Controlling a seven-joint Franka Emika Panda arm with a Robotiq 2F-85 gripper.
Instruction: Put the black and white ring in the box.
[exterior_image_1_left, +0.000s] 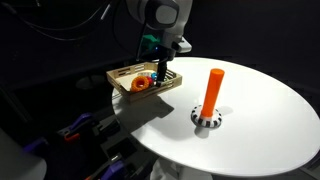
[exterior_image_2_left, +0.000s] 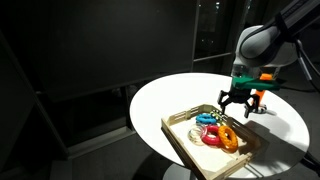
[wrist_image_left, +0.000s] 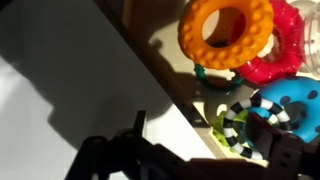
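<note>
The black and white ring (wrist_image_left: 238, 122) lies inside the box, close to its wall (wrist_image_left: 190, 108), resting on a green ring and a blue ring. The box is a shallow light wooden tray, seen in both exterior views (exterior_image_1_left: 120, 78) (exterior_image_2_left: 180, 136). My gripper (wrist_image_left: 210, 140) hangs just above the box with its fingers spread wide. One finger is over the table outside the wall and the other is by the ring. It is open and holds nothing. It also shows in both exterior views (exterior_image_1_left: 160, 78) (exterior_image_2_left: 237, 103).
An orange ring (wrist_image_left: 225, 30), a red ring (wrist_image_left: 285, 55) and a blue ring (wrist_image_left: 290, 100) fill the box. A tall orange peg (exterior_image_1_left: 212, 90) on a checkered base (exterior_image_1_left: 205, 119) stands mid-table. The round white table (exterior_image_1_left: 260, 130) drops into darkness at its edges.
</note>
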